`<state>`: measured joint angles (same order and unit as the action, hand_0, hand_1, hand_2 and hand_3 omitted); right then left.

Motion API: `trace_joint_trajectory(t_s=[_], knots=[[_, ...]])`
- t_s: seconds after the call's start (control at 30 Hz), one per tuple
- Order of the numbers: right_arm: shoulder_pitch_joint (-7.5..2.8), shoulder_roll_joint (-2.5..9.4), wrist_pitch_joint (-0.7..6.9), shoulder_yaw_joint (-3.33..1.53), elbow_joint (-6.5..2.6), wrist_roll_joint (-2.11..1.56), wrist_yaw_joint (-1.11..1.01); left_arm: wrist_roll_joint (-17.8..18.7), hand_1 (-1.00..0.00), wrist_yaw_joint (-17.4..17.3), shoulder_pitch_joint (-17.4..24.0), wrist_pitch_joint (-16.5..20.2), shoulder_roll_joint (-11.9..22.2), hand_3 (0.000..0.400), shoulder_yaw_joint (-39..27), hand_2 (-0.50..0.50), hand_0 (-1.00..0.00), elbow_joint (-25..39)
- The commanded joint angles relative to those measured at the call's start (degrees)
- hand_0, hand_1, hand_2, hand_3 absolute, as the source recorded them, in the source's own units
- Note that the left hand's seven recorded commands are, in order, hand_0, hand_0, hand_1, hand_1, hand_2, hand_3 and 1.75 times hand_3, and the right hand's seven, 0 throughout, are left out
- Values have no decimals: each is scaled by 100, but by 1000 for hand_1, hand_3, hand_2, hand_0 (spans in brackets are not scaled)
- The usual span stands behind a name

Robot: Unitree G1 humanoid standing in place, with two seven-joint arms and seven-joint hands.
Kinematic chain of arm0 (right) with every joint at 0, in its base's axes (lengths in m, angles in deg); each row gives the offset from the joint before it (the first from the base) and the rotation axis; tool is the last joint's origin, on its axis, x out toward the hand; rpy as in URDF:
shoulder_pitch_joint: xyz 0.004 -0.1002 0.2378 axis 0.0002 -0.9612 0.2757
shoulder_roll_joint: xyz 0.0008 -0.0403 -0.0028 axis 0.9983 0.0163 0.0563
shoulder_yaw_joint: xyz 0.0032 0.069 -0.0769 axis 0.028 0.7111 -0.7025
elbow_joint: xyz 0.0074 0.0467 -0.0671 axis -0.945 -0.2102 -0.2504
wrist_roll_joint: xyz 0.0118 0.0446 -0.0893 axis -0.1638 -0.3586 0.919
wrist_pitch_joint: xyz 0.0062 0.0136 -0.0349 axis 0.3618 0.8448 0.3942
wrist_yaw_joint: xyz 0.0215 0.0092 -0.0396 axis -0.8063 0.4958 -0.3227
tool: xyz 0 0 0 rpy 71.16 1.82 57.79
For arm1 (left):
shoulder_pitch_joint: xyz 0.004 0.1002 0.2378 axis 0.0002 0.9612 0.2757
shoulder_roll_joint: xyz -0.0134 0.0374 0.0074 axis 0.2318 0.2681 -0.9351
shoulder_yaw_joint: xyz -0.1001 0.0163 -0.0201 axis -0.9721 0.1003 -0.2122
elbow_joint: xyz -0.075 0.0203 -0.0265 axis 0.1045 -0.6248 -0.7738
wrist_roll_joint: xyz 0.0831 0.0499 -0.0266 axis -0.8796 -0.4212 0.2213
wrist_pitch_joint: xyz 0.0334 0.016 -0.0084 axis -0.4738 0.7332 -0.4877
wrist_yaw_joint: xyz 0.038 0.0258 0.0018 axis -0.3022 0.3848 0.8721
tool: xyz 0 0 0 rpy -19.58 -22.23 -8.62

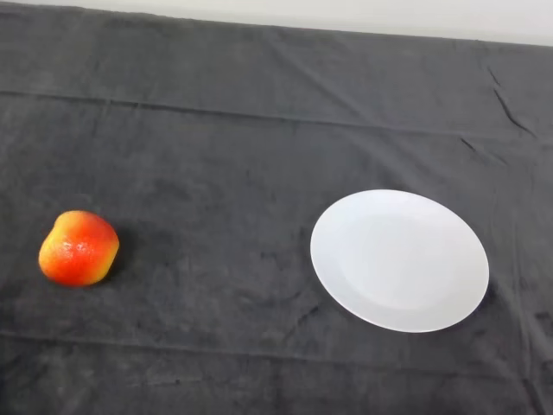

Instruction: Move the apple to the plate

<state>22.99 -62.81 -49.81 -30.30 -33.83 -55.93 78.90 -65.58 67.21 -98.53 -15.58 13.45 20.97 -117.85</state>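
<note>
Red-and-yellow apple (pixel 79 248) lay at the tabletop's (pixel 259 363) left, seemingly on its side, long axis slanting upper-left to lower-right, well apart from the white plate (pixel 399 260). Dark cloth (pixel 216 138) covered everything; a pale wall (pixel 363 12) ran behind.

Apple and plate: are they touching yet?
Apart. The head view shows the apple at the left and the white plate at the right, with a wide stretch of dark cloth between them.

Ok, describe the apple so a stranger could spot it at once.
Start at the dark cloth over the table and go to its left side, far from the white plate. The apple lies there alone, the only rounded red-and-yellow thing.
</note>
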Motion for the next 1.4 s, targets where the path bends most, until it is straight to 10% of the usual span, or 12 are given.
trace_joint_trajectory(t_s=[0.03,0.57,0.73,0.87,1.4], knots=[[-791,381,131,147,-465,12,31,-107,0,-44,-20,36,-143,0,-119,0,0,-91],[-790,373,104,185,-490,44,31,-152,0,-254,78,-113,97,0,-324,0,0,-62],[-798,373,87,197,-500,54,27,-596,0,271,-389,-173,-120,0,-15,0,0,12],[-802,374,80,205,-503,64,28,-832,0,440,-12,-805,-296,0,91,0,0,201],[-802,384,84,226,-502,105,50,-2132,0,1188,-34,-592,-484,0,964,0,0,1617]])
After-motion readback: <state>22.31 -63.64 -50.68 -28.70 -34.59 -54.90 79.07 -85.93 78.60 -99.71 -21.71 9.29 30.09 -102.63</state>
